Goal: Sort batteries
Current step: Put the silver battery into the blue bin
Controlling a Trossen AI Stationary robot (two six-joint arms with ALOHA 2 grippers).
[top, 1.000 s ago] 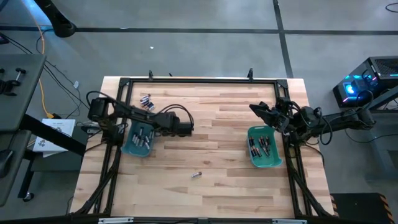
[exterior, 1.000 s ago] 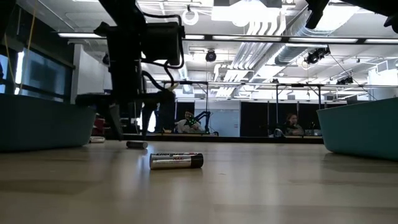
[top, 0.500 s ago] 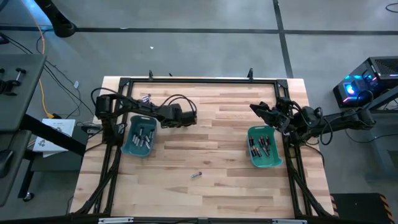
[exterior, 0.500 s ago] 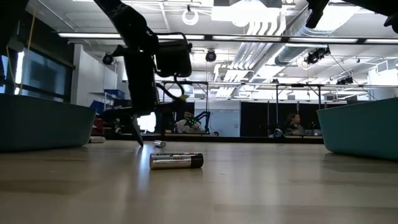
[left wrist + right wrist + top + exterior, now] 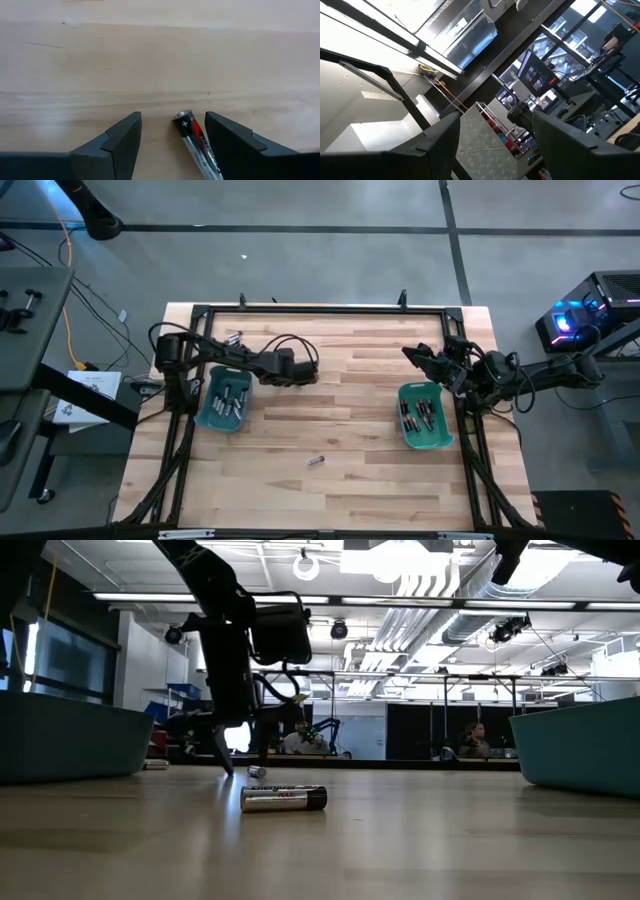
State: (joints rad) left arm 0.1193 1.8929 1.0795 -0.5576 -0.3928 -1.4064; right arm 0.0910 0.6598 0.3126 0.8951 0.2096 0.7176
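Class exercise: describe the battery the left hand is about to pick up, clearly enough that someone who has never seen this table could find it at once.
Start at the left teal bin on the wooden table. Just beyond its inner edge, toward the table's middle, the left hand hangs open. Between its fingers lies the battery, silvery with a red band, alone on bare wood, unlike the cells in the bins or the loose one near the front edge.

Two teal bins (image 5: pixel 222 404) (image 5: pixel 424 416) hold batteries too small to count; two loose batteries (image 5: pixel 316 462) (image 5: pixel 196 145) lie on the tabletop (image 5: pixel 350 380), with a small cluster (image 5: pixel 234 337) near its far-left corner.
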